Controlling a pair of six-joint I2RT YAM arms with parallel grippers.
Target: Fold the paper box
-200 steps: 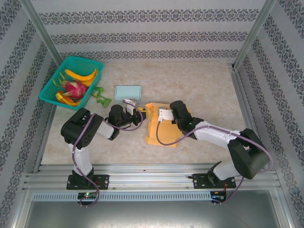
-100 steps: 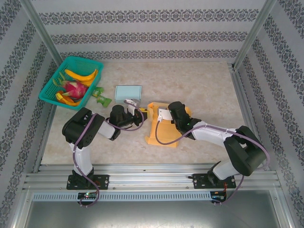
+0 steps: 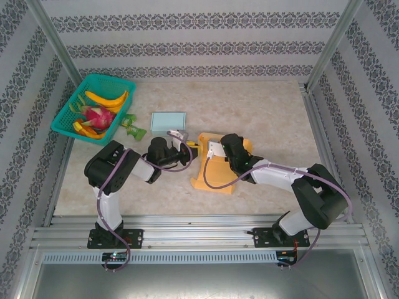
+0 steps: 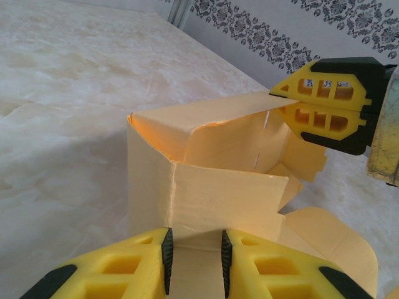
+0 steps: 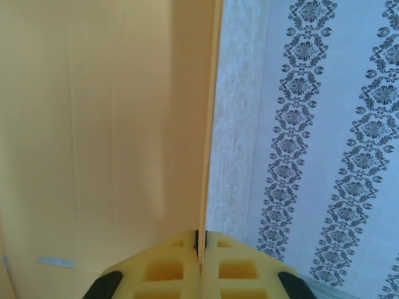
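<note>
The orange-yellow paper box (image 3: 215, 167) stands half-formed in the middle of the table, its flaps loose. In the left wrist view the box (image 4: 212, 180) shows an upright creased wall and an open top. My left gripper (image 3: 186, 149) is at the box's left side; its fingertips (image 4: 194, 252) stand open against the near wall, with a paper flap lying below the gap. My right gripper (image 3: 211, 151) is shut on the thin top edge of a box wall (image 5: 112, 124), its pads pinching the paper (image 5: 201, 242). The right gripper's fingers (image 4: 324, 103) also appear at that wall's far corner.
A teal basket (image 3: 122, 83) with bananas and a dragon fruit sits at the back left. A green packet (image 3: 132, 128) and a light blue box (image 3: 169, 119) lie behind the left gripper. Metal frame rails border the table.
My left gripper has slid right, up to the box's left wall. The right gripper has stayed in place at the pinched wall.
</note>
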